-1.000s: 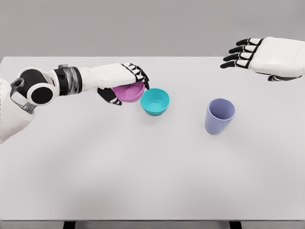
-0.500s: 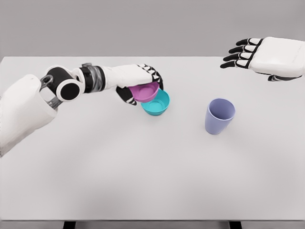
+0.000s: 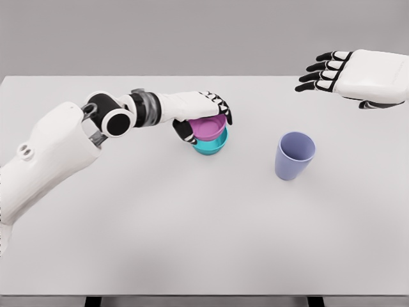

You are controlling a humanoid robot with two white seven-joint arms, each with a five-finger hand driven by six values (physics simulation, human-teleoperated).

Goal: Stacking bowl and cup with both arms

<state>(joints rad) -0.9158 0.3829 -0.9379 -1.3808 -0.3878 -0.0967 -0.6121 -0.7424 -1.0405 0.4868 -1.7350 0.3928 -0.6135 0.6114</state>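
The left hand (image 3: 203,114) covers the pink bowl's (image 3: 209,130) far rim; beneath it, the teal bowl (image 3: 208,146) is mostly hidden.

A plain white table (image 3: 192,230) fills the scene beneath a flat grey wall (image 3: 192,32), with two dark legs (image 3: 93,301) just visible at its near edge.

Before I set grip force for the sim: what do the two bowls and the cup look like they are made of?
The pink bowl, the teal bowl and the lavender cup all look like smooth matte plastic: flat uniform colour, thin even walls, no bright glints. Being simulator renders, glazed ceramic cannot be ruled out. The left hand grips the pink bowl, which is just above the teal one.
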